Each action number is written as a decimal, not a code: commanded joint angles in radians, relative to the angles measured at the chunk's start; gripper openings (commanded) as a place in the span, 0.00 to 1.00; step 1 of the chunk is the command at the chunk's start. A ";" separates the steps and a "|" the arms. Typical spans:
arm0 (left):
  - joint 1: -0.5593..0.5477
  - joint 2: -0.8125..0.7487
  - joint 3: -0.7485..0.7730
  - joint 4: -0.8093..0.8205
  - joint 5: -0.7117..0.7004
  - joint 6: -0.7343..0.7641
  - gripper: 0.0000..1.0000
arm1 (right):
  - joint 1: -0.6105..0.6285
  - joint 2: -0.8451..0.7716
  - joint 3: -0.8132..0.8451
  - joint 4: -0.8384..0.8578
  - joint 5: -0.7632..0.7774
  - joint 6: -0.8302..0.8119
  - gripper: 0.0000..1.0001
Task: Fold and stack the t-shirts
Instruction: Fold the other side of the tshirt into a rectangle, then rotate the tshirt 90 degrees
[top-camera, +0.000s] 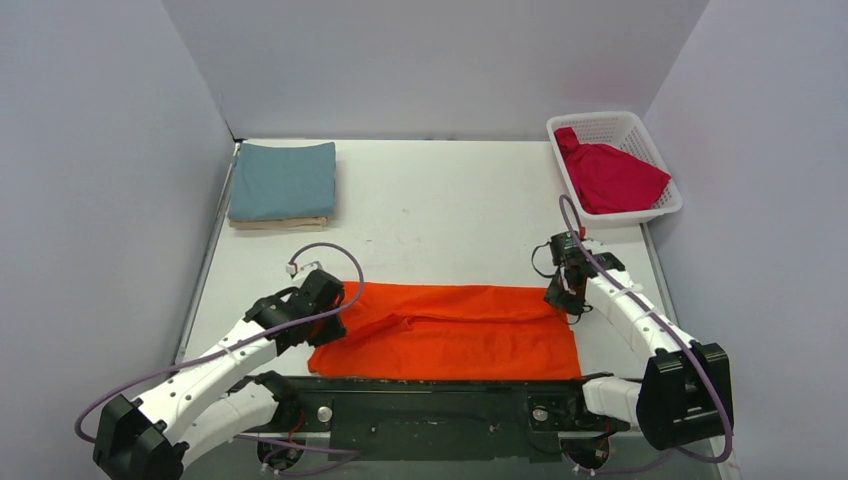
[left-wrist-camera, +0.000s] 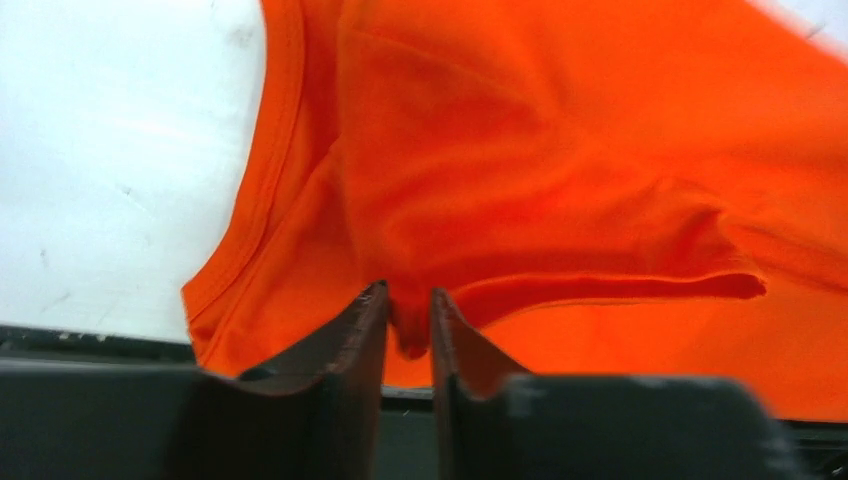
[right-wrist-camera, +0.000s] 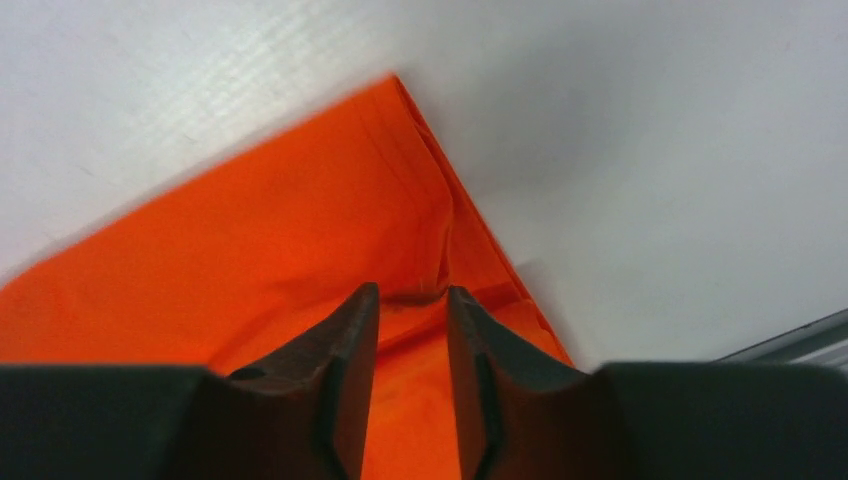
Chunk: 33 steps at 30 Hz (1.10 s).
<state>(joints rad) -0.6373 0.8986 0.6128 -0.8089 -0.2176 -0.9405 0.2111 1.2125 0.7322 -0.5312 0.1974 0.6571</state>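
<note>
From above, the orange t-shirt (top-camera: 450, 330) lies spread along the near edge of the bench (top-camera: 450, 210), with the left hand (top-camera: 335, 300) at one end and the right hand (top-camera: 568, 298) at the other.

Left wrist: the fingers stand narrow with a cloth fold between them. I cannot tell if it is gripped.

Right wrist: the fingers are narrowly parted over the shirt's corner.

Left gripper (left-wrist-camera: 408, 292), jaws narrowly parted about a fold of the orange shirt (left-wrist-camera: 560, 170); white table (left-wrist-camera: 110, 150) at left.

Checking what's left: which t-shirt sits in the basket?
The crimson red t-shirt, bunched in the white basket; orange lies spread, teal and beige sit stacked.
</note>
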 joint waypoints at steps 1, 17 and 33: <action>-0.014 -0.055 -0.012 -0.154 0.033 -0.114 0.44 | 0.012 -0.086 -0.068 -0.096 0.035 0.037 0.31; -0.016 0.181 0.112 0.233 0.142 -0.009 0.87 | 0.076 -0.084 -0.042 0.174 -0.366 0.044 0.88; 0.196 0.842 0.370 0.402 0.136 0.090 0.89 | 0.117 0.241 -0.078 0.277 -0.345 -0.033 0.87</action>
<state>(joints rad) -0.4793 1.5864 0.9012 -0.4984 -0.0345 -0.9169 0.3271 1.4227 0.6994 -0.2451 -0.1493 0.6636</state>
